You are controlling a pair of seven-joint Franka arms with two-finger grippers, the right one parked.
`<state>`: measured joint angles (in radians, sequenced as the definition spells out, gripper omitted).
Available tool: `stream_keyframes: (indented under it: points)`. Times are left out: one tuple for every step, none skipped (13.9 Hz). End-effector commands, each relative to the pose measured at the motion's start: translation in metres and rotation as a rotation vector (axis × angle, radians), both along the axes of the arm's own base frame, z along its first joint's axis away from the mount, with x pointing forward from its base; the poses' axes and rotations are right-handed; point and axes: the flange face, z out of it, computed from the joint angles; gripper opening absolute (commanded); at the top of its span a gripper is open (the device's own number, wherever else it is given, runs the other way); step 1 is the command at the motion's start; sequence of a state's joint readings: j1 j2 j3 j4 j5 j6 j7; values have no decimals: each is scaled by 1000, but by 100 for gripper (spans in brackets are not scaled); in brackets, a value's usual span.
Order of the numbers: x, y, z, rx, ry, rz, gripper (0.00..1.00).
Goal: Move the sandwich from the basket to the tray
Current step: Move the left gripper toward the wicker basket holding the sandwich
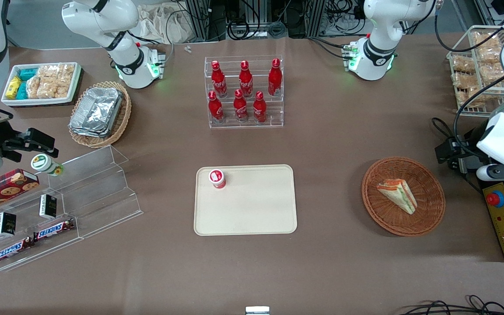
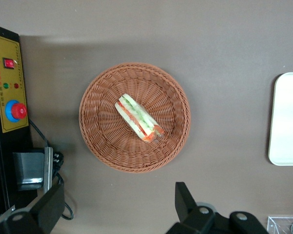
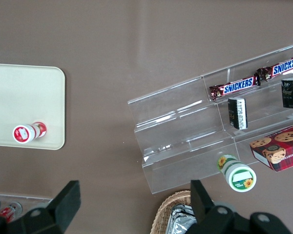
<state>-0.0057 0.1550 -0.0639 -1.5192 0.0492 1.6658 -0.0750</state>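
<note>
You're at the very start: pick not begun, approach step. Table [image 1: 344, 144] first, then tray [image 1: 252, 214] at its middle, bare except for a small red-and-white cup [image 1: 217, 178] in the corner farthest from the front camera, toward the parked arm's end. Basket [image 1: 403, 196] sits toward the working arm's end, well apart from the tray. Sandwich [image 1: 397, 195] lies flat in the basket, roughly centred, touching only the weave.

Gripper [image 2: 119, 207] hangs high above the table just beside the basket rim, fingers spread wide, nothing between them. In my judgement the next move calls for centring over the sandwich, turning the wrist so the fingers close across the wedge's narrow width rather than along its length, then descending. Squeeze lightly; soft bread will likely crush or shed filling.

Views: the wrist camera gives you the sandwich's layers edge-on (green, orange-red) and its diagonal lie in the basket [image 2: 135, 117], plus a sliver of tray [image 2: 288, 119]. The front view hardly shows the gripper, but shows the full tray and the cup you need to avoid on the drop
</note>
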Motion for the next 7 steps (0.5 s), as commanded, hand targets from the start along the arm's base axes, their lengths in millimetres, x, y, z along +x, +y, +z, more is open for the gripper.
stream_keyframes:
  points:
    - [-3,-1,-19,1,23,-5,100]
    - [-2,-1,-30,0,24,-6,100]
    - [-4,-1,-42,0,24,-8,100]
    - [-5,-1,-56,0,21,-8,100]
    - [-7,0,-72,-1,17,-9,100]
    - [-7,0,-84,-1,11,-7,100]
    - [-6,0,-95,-2,11,-8,100]
